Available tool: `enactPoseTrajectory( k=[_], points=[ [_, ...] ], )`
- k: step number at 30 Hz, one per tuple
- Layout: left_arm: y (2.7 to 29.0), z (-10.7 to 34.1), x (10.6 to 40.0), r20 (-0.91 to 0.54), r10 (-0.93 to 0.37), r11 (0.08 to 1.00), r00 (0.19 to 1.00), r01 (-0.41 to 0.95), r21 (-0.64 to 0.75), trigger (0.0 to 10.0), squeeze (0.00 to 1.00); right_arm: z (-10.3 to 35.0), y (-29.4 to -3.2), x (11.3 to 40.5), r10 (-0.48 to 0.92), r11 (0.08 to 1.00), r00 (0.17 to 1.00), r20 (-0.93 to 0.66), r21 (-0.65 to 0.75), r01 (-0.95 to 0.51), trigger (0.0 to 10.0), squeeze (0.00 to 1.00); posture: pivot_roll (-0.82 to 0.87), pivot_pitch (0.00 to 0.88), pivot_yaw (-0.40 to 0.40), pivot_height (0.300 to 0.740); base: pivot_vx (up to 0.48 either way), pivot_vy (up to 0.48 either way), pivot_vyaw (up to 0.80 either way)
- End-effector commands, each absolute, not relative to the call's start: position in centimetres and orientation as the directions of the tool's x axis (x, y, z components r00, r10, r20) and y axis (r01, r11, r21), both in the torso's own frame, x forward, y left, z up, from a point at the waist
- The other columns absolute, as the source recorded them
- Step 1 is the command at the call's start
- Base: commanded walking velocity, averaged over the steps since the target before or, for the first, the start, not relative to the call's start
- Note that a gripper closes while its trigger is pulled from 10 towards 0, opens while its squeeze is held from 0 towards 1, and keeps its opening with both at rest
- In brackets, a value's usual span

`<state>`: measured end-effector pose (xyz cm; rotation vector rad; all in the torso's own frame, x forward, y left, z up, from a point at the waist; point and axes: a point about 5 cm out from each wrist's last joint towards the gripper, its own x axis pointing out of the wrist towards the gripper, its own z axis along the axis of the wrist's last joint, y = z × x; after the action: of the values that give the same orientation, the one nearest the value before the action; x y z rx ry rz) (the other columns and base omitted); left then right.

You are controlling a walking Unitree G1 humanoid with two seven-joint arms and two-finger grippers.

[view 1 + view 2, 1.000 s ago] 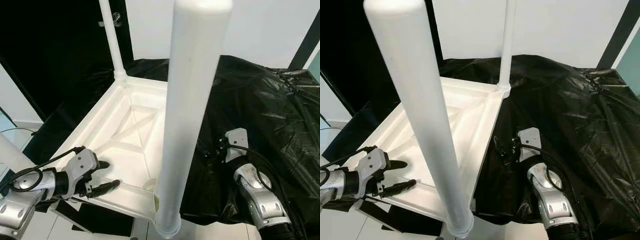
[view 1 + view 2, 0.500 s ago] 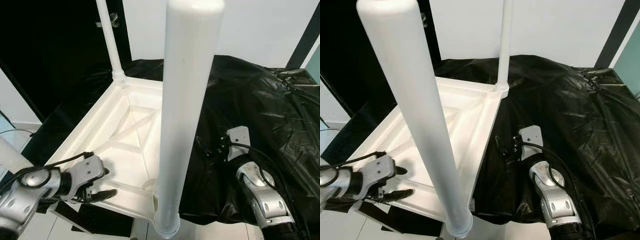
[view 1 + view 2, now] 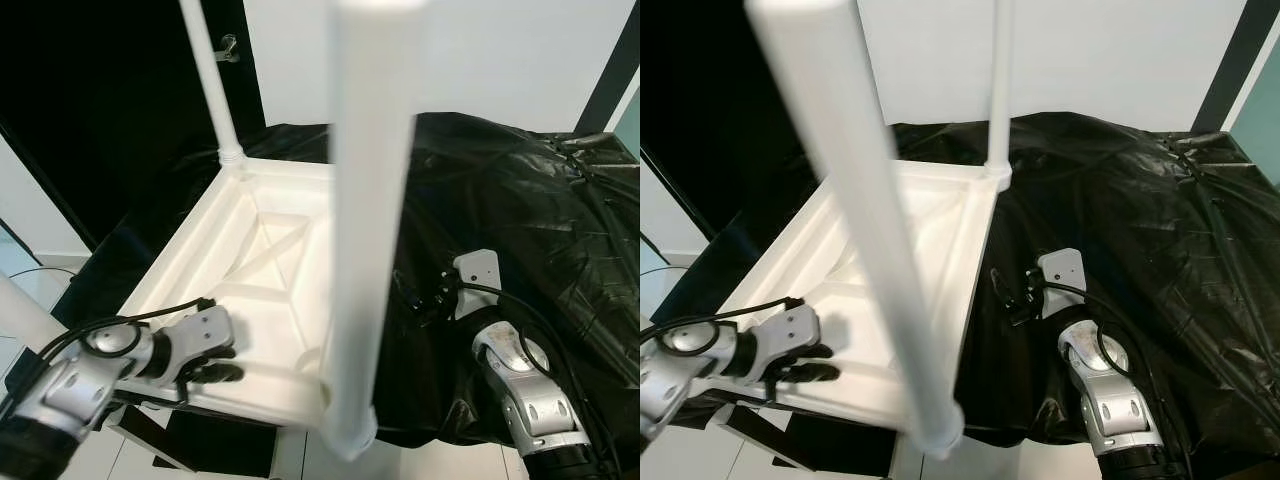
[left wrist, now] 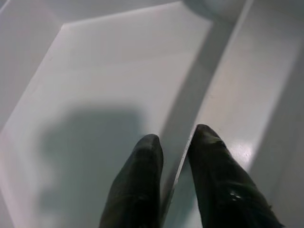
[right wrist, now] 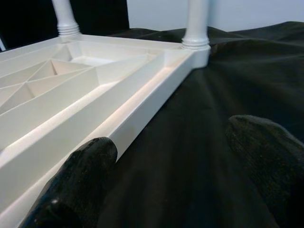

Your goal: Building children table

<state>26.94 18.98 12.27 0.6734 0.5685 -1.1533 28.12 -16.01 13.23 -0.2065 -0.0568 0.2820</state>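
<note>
— white plastic tabletop (image 3: 262, 270) lies upside down on the black sheet (image 3: 520, 210) over the surface, ribs up. where are the legs?

— one near leg (image 3: 365, 230) stands up from the corner closest to the camera, blurred and very large in both eye views. a far leg (image 3: 212, 85) rises from the back corner on the robot's left, and another far leg (image 3: 998, 85) from the back corner on its right. both sit in ribbed collars.

— and the left gripper (image 3: 222, 362)?

— at the tabletop's near edge, on the left. in the left wrist view its two black fingers (image 4: 142, 190) stand narrowly apart with a thin inner rib of the tabletop between them; i can't tell whether they press on it.

— the right gripper (image 5: 175, 180)?

— low over the sheet just beside the tabletop's right edge. its fingers (image 5: 80, 175) are spread wide, with nothing between them but black sheet; one finger is right by the side wall.

— anything else?

— a white wall (image 3: 480, 50) behind, and a dark doorway (image 3: 100, 100) on the left with a handle (image 3: 228, 47).
</note>
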Motion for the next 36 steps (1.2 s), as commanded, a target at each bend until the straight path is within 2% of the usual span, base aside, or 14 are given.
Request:
enactPoseTrajectory(
  k=[1, 4, 5, 8, 9, 13, 16, 22, 28, 29, 30, 31, 35, 36],
  points=[
    [19.5, 12.6, 28.5, -0.664, -0.552, 0.417, 0.504, 0.857, 0.303, 0.0, 0.00, 13.5, -16.4, 28.4, 0.250, 0.950, 0.968, 0.034, -0.204, -0.238, 10.0, 0.00, 0.06, 0.000, 0.051, 0.740, 0.000, 0.000, 0.00],
    [18.9, 12.9, 29.0, -0.643, -0.558, 0.424, 0.525, 0.846, 0.324, 0.0, 0.00, 13.6, -16.7, 28.6, 0.227, 0.954, 0.973, 0.039, -0.209, -0.214, 10.0, 0.00, 0.06, 0.000, 0.053, 0.740, 0.000, 0.000, 0.00],
    [18.3, 13.1, 29.4, -0.622, -0.562, 0.432, 0.545, 0.835, 0.342, 5.5, 0.00, 13.6, -16.9, 28.8, 0.200, 0.961, 0.979, 0.043, -0.202, -0.188, 10.0, 0.00, 0.06, 0.000, 0.053, 0.740, 0.000, 0.000, 0.00],
    [18.3, 13.1, 29.4, -0.622, -0.562, 0.432, 0.545, 0.835, 0.342, 5.5, 0.00, 13.6, -16.9, 28.8, 0.200, 0.961, 0.979, 0.043, -0.202, -0.188, 10.0, 0.00, 0.06, 0.000, 0.053, 0.740, 0.000, 0.000, 0.00],
    [17.7, 13.3, 30.1, -0.598, -0.555, 0.443, 0.579, 0.814, 0.376, 10.0, 0.00, 13.8, -17.3, 29.0, 0.151, 0.970, 0.986, 0.067, -0.203, -0.135, 10.0, 0.00, 0.06, 0.000, 0.053, 0.740, 0.000, 0.000, 0.00],
    [17.1, 13.7, 32.1, -0.550, -0.500, 0.495, 0.669, 0.742, 0.452, 10.0, 0.00, 14.1, -18.3, 29.1, 0.067, 0.981, 0.990, 0.124, -0.190, -0.042, 10.0, 0.00, 0.05, 0.000, 0.062, 0.740, 0.000, 0.000, 0.00],
    [17.3, 14.2, 32.3, -0.533, -0.502, 0.512, 0.681, 0.731, 0.452, 10.0, 0.00, 14.2, -18.4, 28.5, 0.093, 0.984, 0.986, 0.140, -0.163, -0.069, 10.0, 0.00, 0.05, 0.000, 0.064, 0.740, 0.000, 0.000, 0.00],
    [17.7, 16.2, 30.6, -0.415, -0.655, 0.548, 0.631, 0.775, 0.314, 10.0, 0.00, 14.4, -18.5, 26.0, 0.160, 0.984, 0.974, 0.160, -0.110, -0.143, 10.0, 0.00, 0.04, 0.000, 0.073, 0.740, 0.000, 0.000, 0.00],
    [17.7, 17.1, 28.8, -0.282, -0.766, 0.533, 0.578, 0.816, 0.223, 10.0, 0.00, 14.2, -18.4, 24.5, 0.186, 0.979, 0.972, 0.144, -0.113, -0.171, 10.0, 0.00, 0.04, 0.000, 0.067, 0.740, 0.000, 0.000, 0.00],
    [17.8, 17.0, 28.5, -0.279, -0.775, 0.539, 0.567, 0.823, 0.179, 10.0, 1.00, 14.0, -18.4, 24.2, 0.187, 0.980, 0.972, 0.141, -0.103, -0.173, 10.0, 0.00, 0.05, 0.000, 0.065, 0.740, 0.000, 0.000, 0.00],
    [17.8, 17.0, 28.5, -0.279, -0.775, 0.539, 0.567, 0.823, 0.179, 10.0, 1.00, 14.0, -18.4, 24.2, 0.187, 0.980, 0.972, 0.141, -0.103, -0.173, 10.0, 0.00, 0.05, 0.000, 0.065, 0.740, 0.000, 0.000, 0.00],
    [17.8, 17.0, 28.1, -0.282, -0.786, 0.530, 0.551, 0.834, 0.152, 10.0, 1.00, 14.0, -18.4, 24.1, 0.189, 0.979, 0.972, 0.141, -0.104, -0.176, 10.0, 0.06, 0.05, 0.000, 0.063, 0.740, 0.000, 0.000, 0.00],
    [17.8, 16.9, 27.5, -0.291, -0.783, 0.519, 0.550, 0.835, 0.182, 10.0, 1.00, 14.0, -18.5, 23.9, 0.197, 0.978, 0.970, 0.141, -0.103, -0.183, 10.0, 0.08, 0.05, 0.000, 0.060, 0.740, 0.000, 0.000, 0.00],
    [17.8, 16.8, 27.4, -0.298, -0.777, 0.515, 0.555, 0.832, 0.206, 10.0, 0.65, 14.1, -18.5, 23.8, 0.201, 0.976, 0.970, 0.139, -0.108, -0.187, 10.0, 0.05, 0.06, 0.002, 0.059, 0.740, 0.000, 0.000, 0.00]
  ],
)
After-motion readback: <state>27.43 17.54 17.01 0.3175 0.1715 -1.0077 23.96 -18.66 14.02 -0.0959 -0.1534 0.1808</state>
